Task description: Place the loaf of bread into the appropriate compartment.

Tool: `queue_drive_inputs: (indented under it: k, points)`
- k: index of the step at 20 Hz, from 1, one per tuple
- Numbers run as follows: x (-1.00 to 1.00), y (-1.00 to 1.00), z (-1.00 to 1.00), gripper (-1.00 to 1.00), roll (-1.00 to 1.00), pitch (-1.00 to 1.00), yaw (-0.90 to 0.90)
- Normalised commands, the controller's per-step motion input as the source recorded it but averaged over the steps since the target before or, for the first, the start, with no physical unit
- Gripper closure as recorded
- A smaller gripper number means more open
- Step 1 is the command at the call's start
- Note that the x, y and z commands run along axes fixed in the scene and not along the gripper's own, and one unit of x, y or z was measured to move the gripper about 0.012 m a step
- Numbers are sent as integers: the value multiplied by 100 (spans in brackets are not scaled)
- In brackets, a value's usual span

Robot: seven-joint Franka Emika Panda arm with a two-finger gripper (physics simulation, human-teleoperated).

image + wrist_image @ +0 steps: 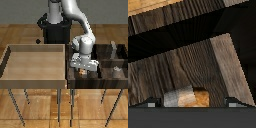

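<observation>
The loaf of bread (pixel 201 98) is a tiny golden-brown lump lying right beside a small grey cube (pixel 176 97) on the dark wooden floor of the compartment (pixel 188 65). My gripper (pixel 192 103) hangs just above them, and its fingertips (pixel 150 103) stand far wider apart than the loaf, so it is open. In the exterior view the gripper (pixel 83 69) sits low over the near cell of the bin (pixel 75 80) on the side next to the tray, with the loaf (pixel 83 73) showing as an orange speck under it.
A light tan undivided tray (pixel 35 62) stands at the exterior view's left, touching the dark divided bin. A neighbouring cell at the exterior view's right holds a whitish object (pixel 117 71). Dark divider walls (pixel 102 62) rise around the gripper.
</observation>
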Motion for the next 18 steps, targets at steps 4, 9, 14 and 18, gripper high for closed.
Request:
queue_drive_inputs:
  k: [4,9,14,18]
  points:
    - [0,0,0,-100,0,0,0]
    - [0,0,0,-100,0,0,0]
    - [-20,0,0,-100,0,0,0]
    - [0,0,0,-100,0,0,0]
